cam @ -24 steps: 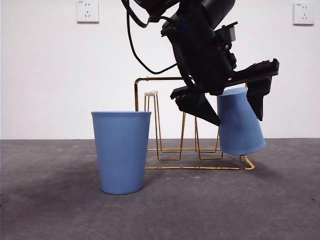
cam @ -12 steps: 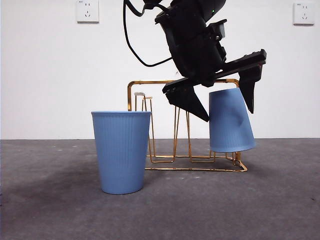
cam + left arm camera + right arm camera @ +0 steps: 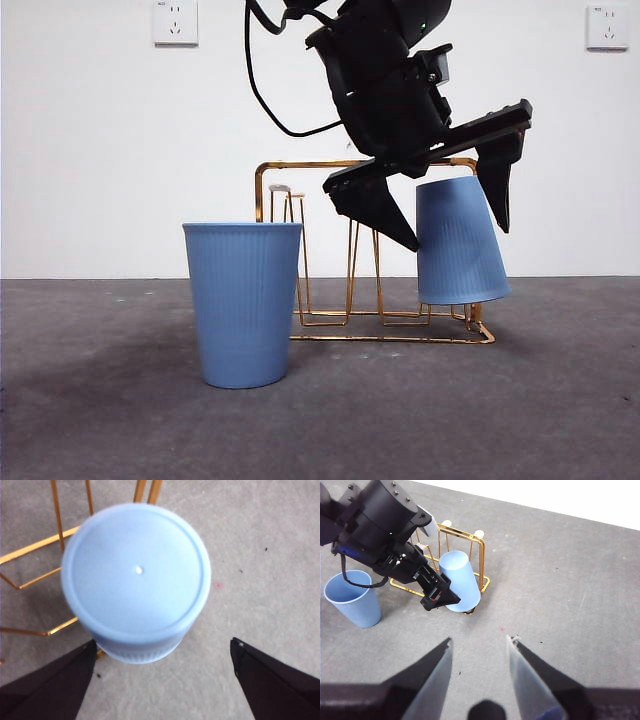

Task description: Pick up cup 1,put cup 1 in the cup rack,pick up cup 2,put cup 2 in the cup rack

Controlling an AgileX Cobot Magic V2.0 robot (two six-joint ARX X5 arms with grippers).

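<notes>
The left end effector (image 3: 455, 225) hangs over the right end of the gold wire cup rack (image 3: 300, 170), its two black jaws spread wide, one on each side of the inverted blue cup (image 3: 458, 245) and, as far as the left wrist view shows, touching it on the left side only. That cup sits mouth-down on the rack's right-hand prong, base up; in the left wrist view its round base (image 3: 136, 572) fills the space ahead of the open jaws, with gold wire (image 3: 30, 547) showing past it. Its long axis runs nearly upright, tipped a little so the base leans toward 11 o'clock in the front view. So the first cup looks placed, and the relation that matters next is to the other one: the upright blue cup (image 3: 243, 300) stands on the grey table (image 3: 400, 420) in front of the rack's left end, at about 8 o'clock from the left end effector in the front view, mouth open upward, long axis vertical. It is just beside the rack, its rim overlapping the wire frame in that view, though I cannot tell whether they touch. In the right wrist view that cup (image 3: 352, 597) lies far off at 10 o'clock from the right end effector (image 3: 479, 645), whose jaws stand apart, empty, well back from the rack (image 3: 465, 535). The left arm is much the nearer; reaching the second cup would likely mean lifting clear of the placed cup first.
</notes>
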